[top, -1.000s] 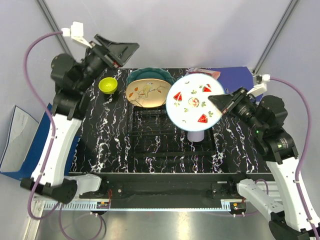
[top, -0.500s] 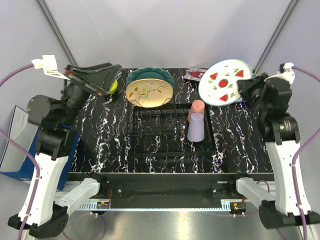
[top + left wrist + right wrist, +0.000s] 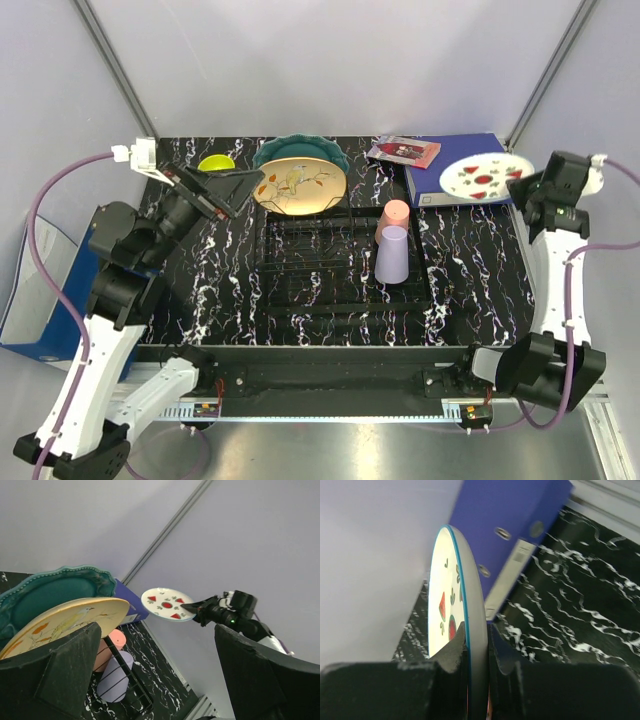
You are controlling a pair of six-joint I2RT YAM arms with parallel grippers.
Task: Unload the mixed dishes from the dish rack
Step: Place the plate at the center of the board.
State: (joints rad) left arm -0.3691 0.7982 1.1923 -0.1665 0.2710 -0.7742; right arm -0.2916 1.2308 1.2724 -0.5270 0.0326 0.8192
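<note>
The black wire dish rack (image 3: 330, 285) sits mid-table. A teal scalloped plate (image 3: 300, 148) and a cream-orange plate (image 3: 298, 186) stand at its far end; a pink cup (image 3: 396, 213) and a lavender cup (image 3: 392, 256) lie at its right side. The small yellow bowl (image 3: 215, 162) stands on the table at the far left. My right gripper (image 3: 520, 182) is shut on the rim of the white plate (image 3: 484, 177) and holds it tilted over the blue binder; the grip shows in the right wrist view (image 3: 476, 640). My left gripper (image 3: 235, 190) is open and empty, just left of the cream-orange plate (image 3: 65, 622).
A blue binder (image 3: 450, 158) and a small red-patterned booklet (image 3: 403, 151) lie at the far right of the black marble tabletop (image 3: 215, 270). A blue bin stands off the table's left edge. Frame poles rise at both far corners.
My right arm has swung the white plate from above the rack out to the far right, over the blue binder. My left arm has come down towards the cream-orange plate.
</note>
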